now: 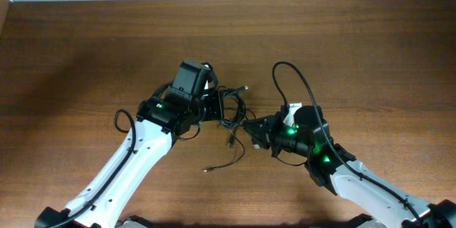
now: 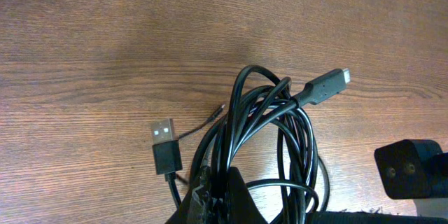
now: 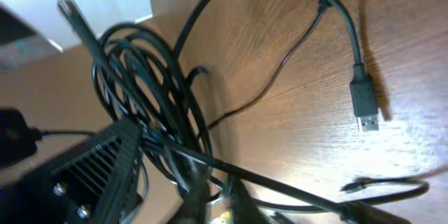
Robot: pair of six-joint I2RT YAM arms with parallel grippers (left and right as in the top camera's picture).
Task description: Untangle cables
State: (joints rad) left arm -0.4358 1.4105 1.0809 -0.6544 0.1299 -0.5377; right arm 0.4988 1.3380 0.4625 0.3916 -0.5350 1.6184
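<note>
The cables (image 1: pixel 231 110) form a thin black tangle held up above the wooden table, between my two grippers. My left gripper (image 1: pixel 217 105) is shut on the tangle's left side. In the left wrist view its fingers (image 2: pixel 210 192) pinch several strands of the looped cables (image 2: pixel 269 122). A USB plug (image 2: pixel 164 147) lies to the left and a smaller plug (image 2: pixel 325 87) sticks up to the right. My right gripper (image 1: pixel 249 125) is shut on the right side; in the blurred right wrist view the gripper (image 3: pixel 222 199) clamps strands of the cables (image 3: pixel 147 98). Another plug (image 3: pixel 364 101) lies free at the right.
Loose cable ends trail toward the table's near side (image 1: pixel 230 142) (image 1: pixel 206 169). A thick black arm cable (image 1: pixel 292 78) arcs over the right arm, and another arm cable loop (image 1: pixel 121 121) curls beside the left arm. The table's far edge (image 1: pixel 228 0) meets a white wall.
</note>
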